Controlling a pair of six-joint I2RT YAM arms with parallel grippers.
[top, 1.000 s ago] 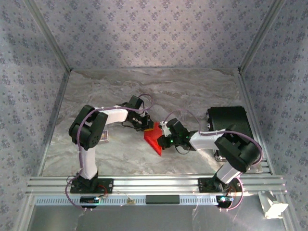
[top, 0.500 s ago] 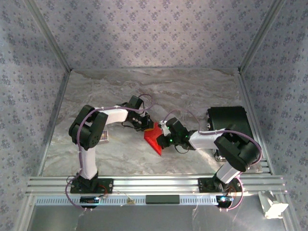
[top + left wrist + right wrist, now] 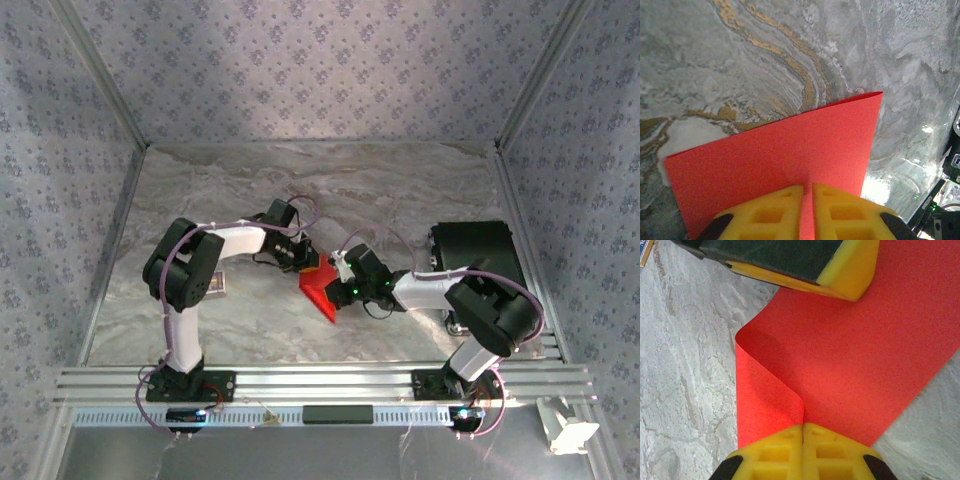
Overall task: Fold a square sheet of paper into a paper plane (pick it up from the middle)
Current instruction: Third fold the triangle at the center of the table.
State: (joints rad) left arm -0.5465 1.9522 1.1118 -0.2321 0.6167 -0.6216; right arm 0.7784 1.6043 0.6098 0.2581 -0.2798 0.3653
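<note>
The left claw [image 3: 299, 257] is nearly closed, its yellow pads [image 3: 770, 212] leaving only a thin slit. A red strip of the square sheet of paper [image 3: 790, 145] fills that slit, but the sheet is not pinched there. From the left wrist the paper fans out past the pads, with one corner pointing toward the far right over the marbled worktop [image 3: 740, 60].

The right claw [image 3: 803, 427] is fully closed, pad against pad. The sheet [image 3: 865, 350] curls over on itself at its left side, and that soft fold runs straight into the seam between the pads, so this claw grips the paper. One pad of the left claw [image 3: 852, 270] sits on the opposite edge of the sheet.

From above, the paper [image 3: 322, 292] lies around the middle of the worktop [image 3: 400, 190], somewhat nearer the near edge, between the two claws, the right claw [image 3: 336, 277] on its right side. Its lowest corner points toward the near edge.

How much of the sheet rests flat cannot be told from above, because both wrists cover its upper part. The fingertips are hidden there as well. A small printed card [image 3: 217, 285] lies toward the left edge, half behind the left arm, and only its corner [image 3: 644, 250] enters the right wrist view. A black box [image 3: 475, 255] stands by the right edge.
</note>
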